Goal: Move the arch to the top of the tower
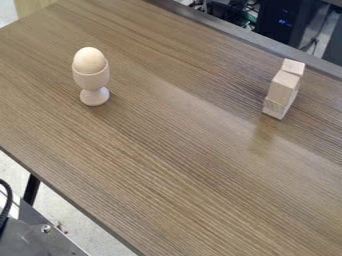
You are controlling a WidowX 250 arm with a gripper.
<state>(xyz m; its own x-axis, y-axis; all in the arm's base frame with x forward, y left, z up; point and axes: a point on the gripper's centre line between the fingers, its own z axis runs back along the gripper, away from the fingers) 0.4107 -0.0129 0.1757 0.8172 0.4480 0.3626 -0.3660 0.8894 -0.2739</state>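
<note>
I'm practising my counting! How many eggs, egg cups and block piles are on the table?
Egg: 1
Egg cup: 1
Block pile: 1
Total: 3

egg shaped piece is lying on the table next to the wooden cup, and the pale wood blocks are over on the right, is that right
Not quite: the camera view shows the egg-shaped piece sitting in the top of the wooden cup, not beside it. The pale wood blocks are on the right.
</note>
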